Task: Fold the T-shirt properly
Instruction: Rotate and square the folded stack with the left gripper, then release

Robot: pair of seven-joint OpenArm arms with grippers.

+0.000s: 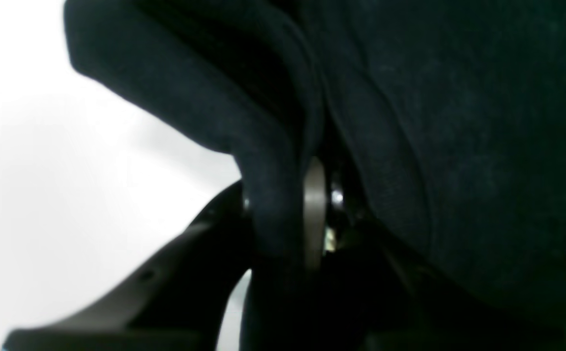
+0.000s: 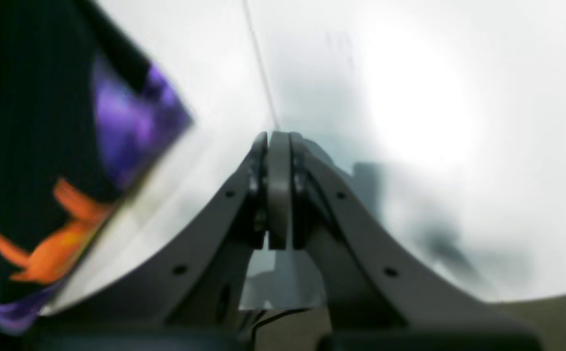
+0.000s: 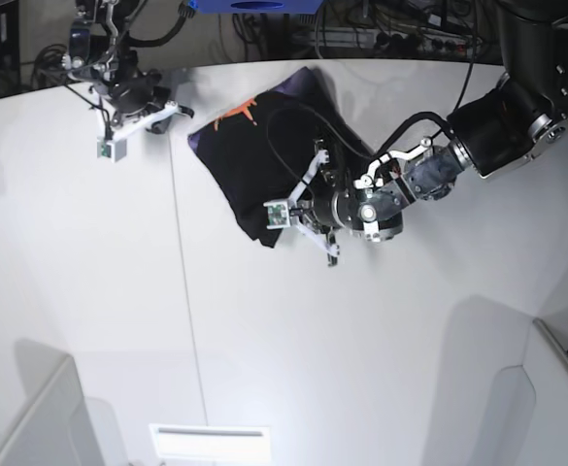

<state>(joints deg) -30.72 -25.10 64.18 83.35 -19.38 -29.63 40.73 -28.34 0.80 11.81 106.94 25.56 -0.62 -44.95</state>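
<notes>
The T-shirt (image 3: 264, 165) is soft matt black cloth, faintly fuzzy. The tabletop (image 3: 99, 291) is smooth, white and slightly glossy. The right gripper's fingers (image 2: 279, 195) look like matt grey plastic.

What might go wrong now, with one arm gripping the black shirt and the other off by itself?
1. The left fingers pinch only a thick bunched fold of the T-shirt; a pull may drag the whole bundle instead of folding it.
2. The right gripper, shut on nothing and away from the cloth, pins nothing, so the shirt could slide on the smooth white table.

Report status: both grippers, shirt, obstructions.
Left gripper shut on T-shirt edge. Right gripper shut, empty, off the cloth. Nothing in the way.
</notes>
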